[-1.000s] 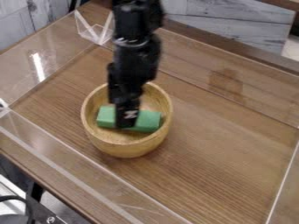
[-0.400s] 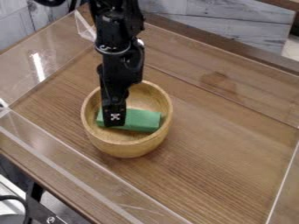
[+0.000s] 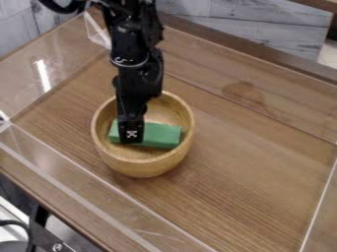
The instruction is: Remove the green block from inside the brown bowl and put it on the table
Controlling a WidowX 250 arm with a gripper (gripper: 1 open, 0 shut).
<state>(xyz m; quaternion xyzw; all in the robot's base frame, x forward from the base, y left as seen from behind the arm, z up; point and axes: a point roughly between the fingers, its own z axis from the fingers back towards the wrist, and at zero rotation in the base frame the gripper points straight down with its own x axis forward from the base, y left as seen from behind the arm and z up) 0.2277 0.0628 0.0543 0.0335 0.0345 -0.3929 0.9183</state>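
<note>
- Green block [image 3: 160, 135] lies flat inside the brown bowl [image 3: 142, 162], left of centre in the frame; part of its left half is hidden behind the gripper [image 3: 129, 133], which points straight down into the bowl.
- Jaws stand wide apart and hold nothing; the block has not been lifted. Whether a finger already touches it cannot be told from this view.
- Risk: the gripper sits over the block's left half rather than its middle. A pinch there may tip the block or let it swing and slip out on the way up.
- Risk: the left finger looks close to the bowl's thick rim. Closing or descending further could catch the wall and push or drag the bowl across the table [image 3: 257, 162].
- Risk: pressing too low would jam the fingertips against the shallow floor.
- Block's look: small, flat, rectangular, bright matte green, plain, roughly three-quarters the bowl's width.
- Bowl's look: round, light wood with grain.
</note>
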